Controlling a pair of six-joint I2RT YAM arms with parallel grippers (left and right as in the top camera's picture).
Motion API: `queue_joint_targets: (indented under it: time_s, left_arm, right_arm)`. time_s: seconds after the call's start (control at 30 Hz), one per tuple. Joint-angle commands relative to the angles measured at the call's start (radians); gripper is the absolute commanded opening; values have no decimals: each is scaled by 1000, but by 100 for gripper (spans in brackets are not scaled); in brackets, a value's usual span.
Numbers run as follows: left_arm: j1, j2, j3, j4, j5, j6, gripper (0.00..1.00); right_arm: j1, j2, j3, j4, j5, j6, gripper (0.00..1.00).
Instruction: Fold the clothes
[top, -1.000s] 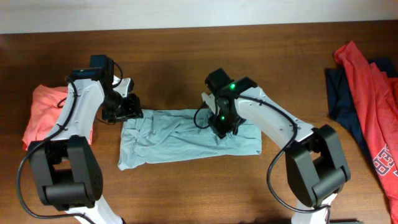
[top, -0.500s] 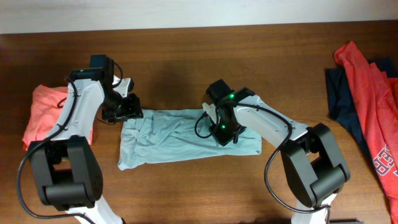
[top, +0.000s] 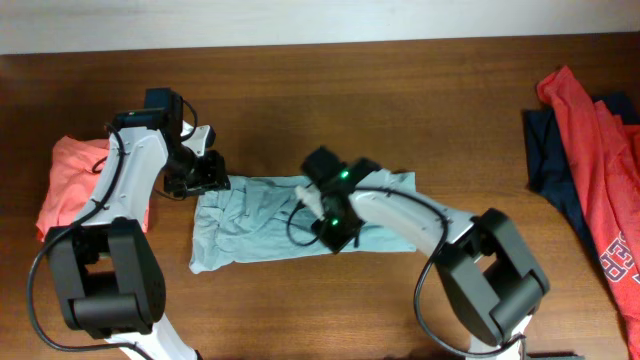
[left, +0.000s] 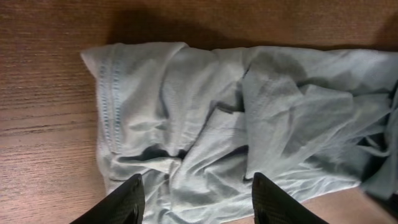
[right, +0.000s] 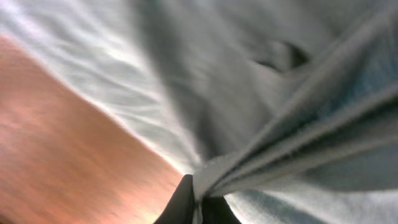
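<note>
At table centre, the pale grey-blue T-shirt (top: 250, 225) lies crumpled on the wooden table (top: 420, 90). The right gripper (top: 333, 230) is pinched tight on a bunched fold of it. The left gripper (top: 205, 175) hangs half-spread over the shirt's upper-left corner, holding nothing. A coral shirt (top: 70, 180) lies far left; a red shirt (top: 590, 140) overlaps a navy shirt (top: 545, 165) far right.
</note>
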Motion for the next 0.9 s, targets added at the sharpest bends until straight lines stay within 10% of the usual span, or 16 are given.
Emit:
queue_joint_targets:
  time_s: [0.0, 0.07, 0.13, 0.53, 0.87]
  left_arm:
    - [2, 3, -6, -2, -3, 15, 55]
    - [2, 3, -6, -2, -3, 15, 56]
    - [2, 3, -6, -5, -3, 15, 56]
    - [2, 3, -6, -9, -3, 15, 55]
    - [2, 3, -6, -8, -3, 15, 55]
  right_arm:
    - [58, -16, -6, 26, -32, -11, 12]
    - [75, -16, -6, 39, -32, -10, 27]
    - [83, -16, -6, 43, -32, -11, 68]
    - [79, -75, 60, 0, 271, 79, 99]
    - [5, -100, 146, 87, 177, 108, 98]
